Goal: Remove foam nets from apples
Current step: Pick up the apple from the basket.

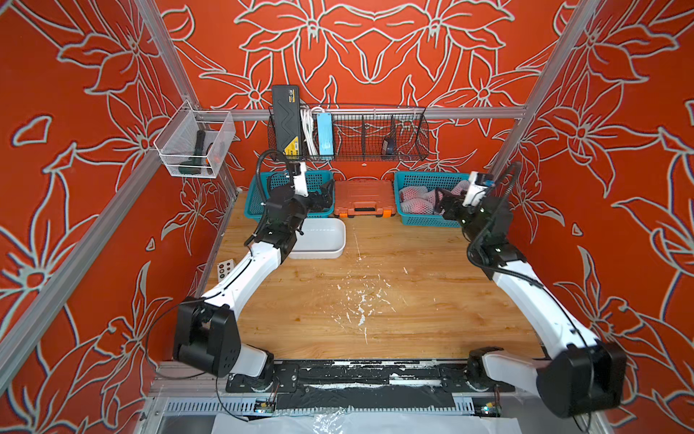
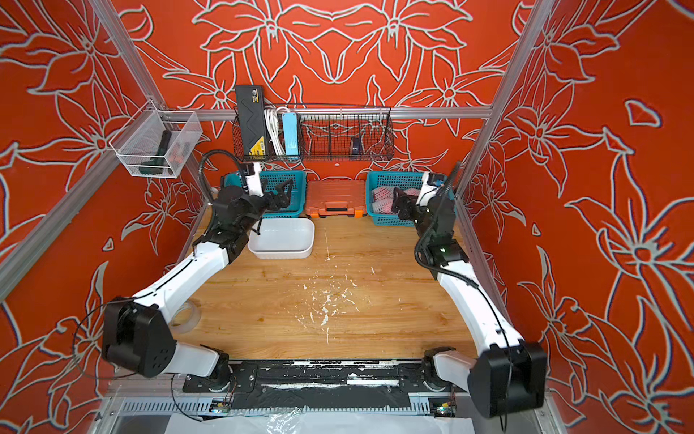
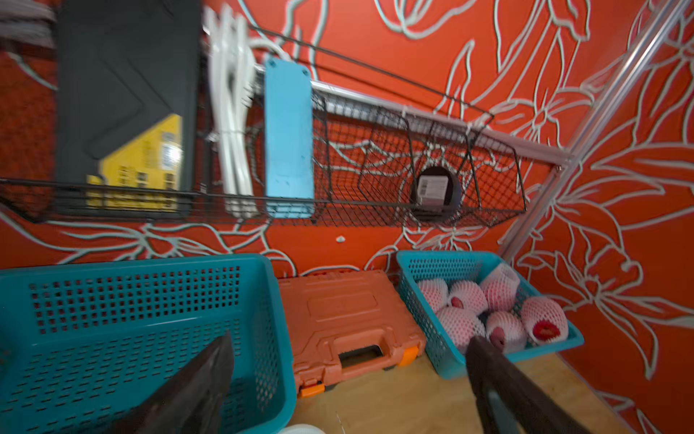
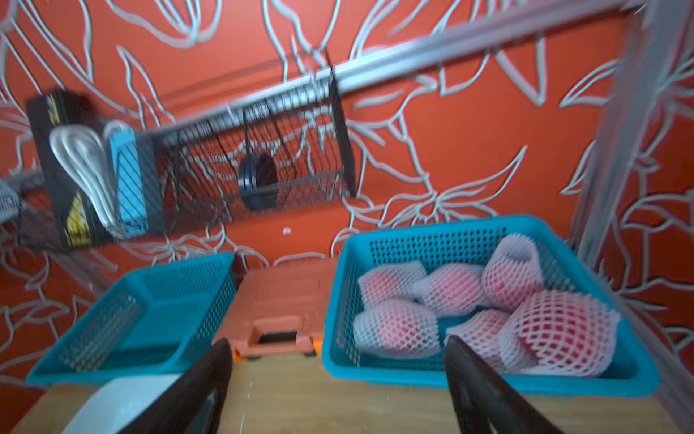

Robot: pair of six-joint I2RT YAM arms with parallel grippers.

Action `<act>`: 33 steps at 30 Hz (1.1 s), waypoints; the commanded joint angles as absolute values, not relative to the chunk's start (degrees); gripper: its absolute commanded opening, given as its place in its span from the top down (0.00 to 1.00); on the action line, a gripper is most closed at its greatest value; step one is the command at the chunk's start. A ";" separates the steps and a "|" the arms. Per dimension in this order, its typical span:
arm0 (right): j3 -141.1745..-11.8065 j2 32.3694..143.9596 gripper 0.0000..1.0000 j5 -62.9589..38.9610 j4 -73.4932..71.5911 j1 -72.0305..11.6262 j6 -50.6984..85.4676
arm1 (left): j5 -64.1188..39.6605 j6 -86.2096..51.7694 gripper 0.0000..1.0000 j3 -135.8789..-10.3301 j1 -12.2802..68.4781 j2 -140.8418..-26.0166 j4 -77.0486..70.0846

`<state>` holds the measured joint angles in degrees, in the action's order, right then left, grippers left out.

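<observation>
Several apples lie in the right teal basket at the back right, each wrapped in a white foam net. Red skin shows through the mesh and at the sleeve ends. In both top views the wrapped fruit is partly hidden by my right gripper, which hovers open and empty at the basket's near edge. My left gripper is open and empty too, raised by the left teal basket; in its wrist view its fingers frame the orange case.
An empty teal basket stands at the back left, an orange tool case between the baskets. A white tray lies under my left arm. A wire shelf hangs on the back wall. A tape roll lies near the left edge.
</observation>
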<state>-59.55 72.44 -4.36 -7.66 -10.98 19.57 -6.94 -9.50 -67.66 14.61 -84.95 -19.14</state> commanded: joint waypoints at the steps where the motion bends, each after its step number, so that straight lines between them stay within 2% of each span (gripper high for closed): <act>1: -66.34 77.55 0.09 -6.69 5.08 -11.15 16.44 | -12.24 -5.45 0.06 -71.40 17.40 -89.17 -11.08; 5: -77.86 87.79 0.08 -8.88 14.68 -10.18 13.54 | -14.14 -2.33 0.06 -72.02 22.37 -92.46 -11.51; 8: -87.14 95.25 0.08 -6.52 22.89 -8.72 12.76 | -13.98 -1.11 0.06 -72.05 25.80 -93.94 -11.17; 19: -117.56 116.67 0.10 0.76 46.98 5.43 15.95 | -16.08 -3.54 0.08 -66.20 30.16 -93.25 -13.82; 26: -131.54 127.16 0.08 1.06 55.42 10.46 17.40 | -17.18 -3.61 0.08 -65.29 31.64 -94.57 -15.54; 32: -138.53 133.46 0.06 -2.77 59.13 10.73 18.06 | -17.23 -3.25 0.08 -64.57 31.64 -95.19 -16.12; 33: -138.53 133.90 0.01 -3.78 58.91 10.72 18.43 | -17.23 -3.25 0.08 -64.31 31.64 -95.21 -16.34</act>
